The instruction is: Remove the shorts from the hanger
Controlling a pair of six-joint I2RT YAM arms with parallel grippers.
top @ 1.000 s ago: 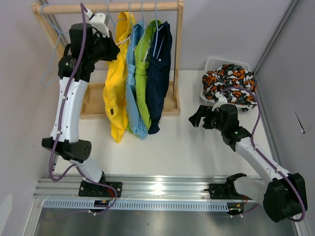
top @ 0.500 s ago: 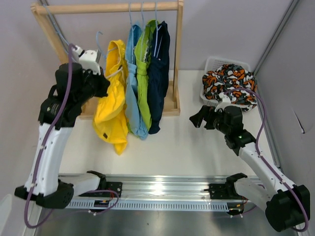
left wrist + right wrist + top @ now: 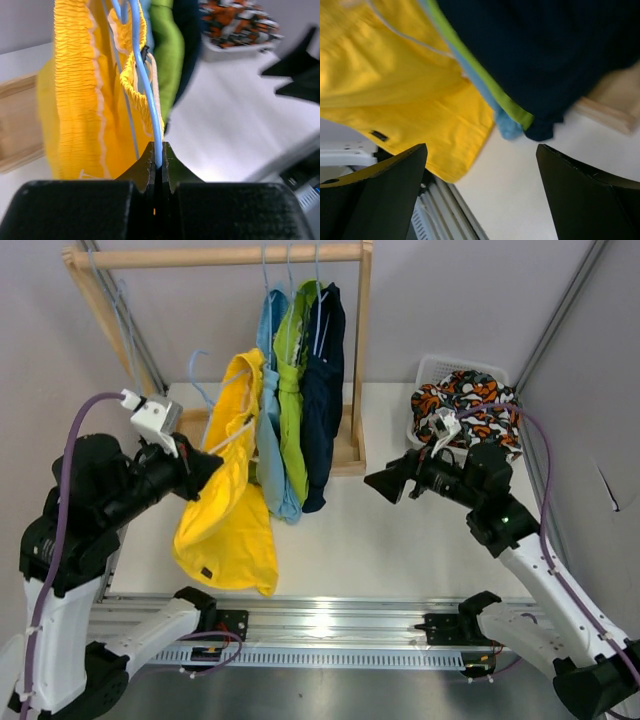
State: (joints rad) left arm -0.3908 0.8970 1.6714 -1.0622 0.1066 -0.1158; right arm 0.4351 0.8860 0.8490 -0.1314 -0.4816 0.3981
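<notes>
Yellow shorts (image 3: pixel 225 520) of soft, bright fabric, with a gathered elastic waistband, hang nearest to you. They are off the rack and low over the smooth white table (image 3: pixel 400 550). They ride on a thin light blue wire hanger (image 3: pixel 146 90). Your left gripper (image 3: pixel 208 468) pinches that wire tight between its black jaws, closed on the hanger itself and not on the cloth. Held this way, the shorts dangle free, which I judge leaves them open for the other arm to pull.

To the right, apart from the shorts, your right gripper (image 3: pixel 385 480) points toward them. Its jaws are spread fully wide with nothing between them, seemingly ready to take the fabric.

Farther back, a pale wooden rack (image 3: pixel 365 340) holds three more pairs on hangers, pressed together. They are light blue shorts (image 3: pixel 270 440), lime green shorts (image 3: pixel 292 410) and dark navy shorts (image 3: pixel 325 410), all limp and draped in long folds.

Farthest right, a white mesh basket (image 3: pixel 440 368) holds the crumpled orange, black and white patterned shorts (image 3: pixel 465 400), with no hanger showing on them.
</notes>
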